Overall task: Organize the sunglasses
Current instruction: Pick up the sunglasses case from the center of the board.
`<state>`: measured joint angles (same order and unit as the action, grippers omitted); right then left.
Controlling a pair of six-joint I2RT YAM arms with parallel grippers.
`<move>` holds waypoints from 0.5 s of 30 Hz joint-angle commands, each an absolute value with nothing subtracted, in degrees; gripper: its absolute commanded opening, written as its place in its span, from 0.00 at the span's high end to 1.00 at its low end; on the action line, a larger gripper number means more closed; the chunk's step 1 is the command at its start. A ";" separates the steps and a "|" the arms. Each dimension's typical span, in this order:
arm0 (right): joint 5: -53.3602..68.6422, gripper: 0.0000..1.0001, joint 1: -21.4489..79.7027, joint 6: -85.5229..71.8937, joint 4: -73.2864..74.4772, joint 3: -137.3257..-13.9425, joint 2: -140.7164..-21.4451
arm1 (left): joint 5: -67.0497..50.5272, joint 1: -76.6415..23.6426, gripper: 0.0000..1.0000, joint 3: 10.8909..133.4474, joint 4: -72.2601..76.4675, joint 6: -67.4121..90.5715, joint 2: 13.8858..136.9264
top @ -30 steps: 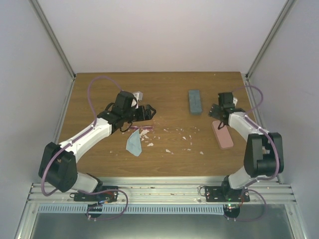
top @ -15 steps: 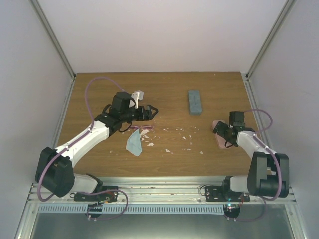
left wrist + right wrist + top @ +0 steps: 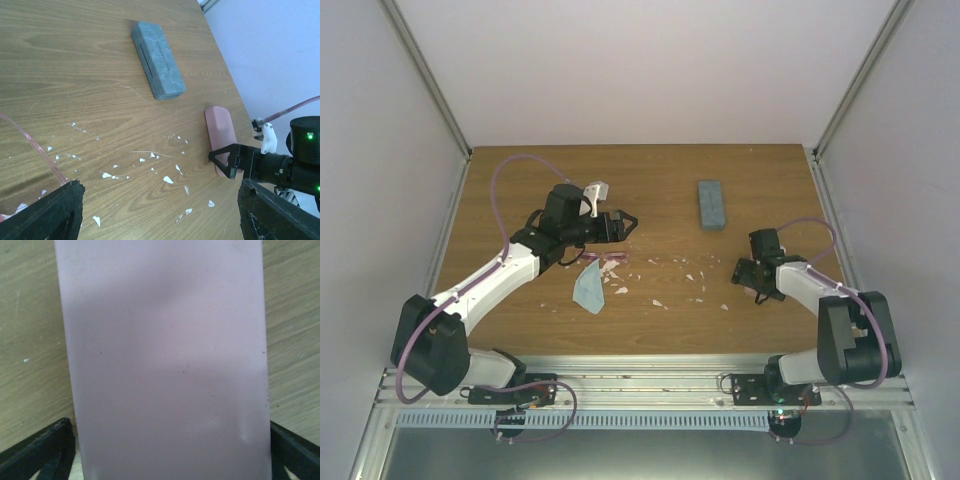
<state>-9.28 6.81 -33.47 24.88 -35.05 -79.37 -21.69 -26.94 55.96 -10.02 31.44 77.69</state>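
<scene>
Looking down from above, we found the pink sunglasses lying on the wooden table. They sat just beside the left gripper, on the side toward the arm bases, between that gripper and the light blue cloth. From that height the pair showed as little more than a thin pink line, and we could not tell whether it touched the claw. It lay outside the jaws rather than between them.

The left gripper stood spread wide with nothing held. In its wrist view the two black fingers sat at opposite bottom corners with bare wood and white flecks between them. A thin pink strand curved down to the left-hand finger. We could not say whether it was part of the frame.

The right gripper was well apart from the sunglasses, low over the pink case. Its jaws were parted, and its fingers stood one on each side of the case, which filled almost the whole of that wrist view. We could not tell whether they touched the case. The blue-grey case lay farther back on the table, away from both claws.
</scene>
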 commanded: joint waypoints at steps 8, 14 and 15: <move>-10.19 0.35 8.87 -34.27 25.29 -36.15 -79.58 | -22.04 -26.72 0.16 56.16 -6.94 31.95 78.12; -3.62 0.40 10.51 -30.41 21.04 -35.97 -74.84 | -22.79 -26.72 0.15 56.44 -7.34 32.01 79.04; -1.20 0.40 10.86 -29.53 20.01 -36.21 -74.22 | -23.06 -26.70 0.14 56.16 -7.00 32.03 79.14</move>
